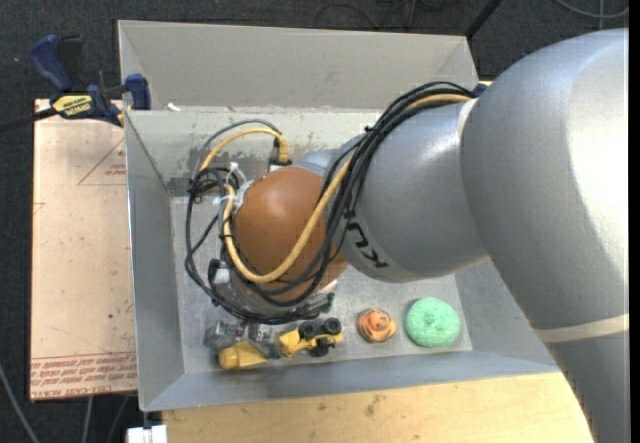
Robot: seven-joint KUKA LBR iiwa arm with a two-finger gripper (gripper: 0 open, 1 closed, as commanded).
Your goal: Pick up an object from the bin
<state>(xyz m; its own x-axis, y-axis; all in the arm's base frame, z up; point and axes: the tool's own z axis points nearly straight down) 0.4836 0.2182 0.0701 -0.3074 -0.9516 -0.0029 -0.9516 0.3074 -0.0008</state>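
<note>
Inside bin (152,261): yellow toy (240,356); green ball (432,322) (rightmost).

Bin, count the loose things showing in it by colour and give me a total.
Green: 1, the round spongy ball
Orange: 1, the small ridged piece
Yellow: 2, the yellow lump and the yellow and black toy
Total: 4 showing; the arm covers much of the bin floor.
</note>
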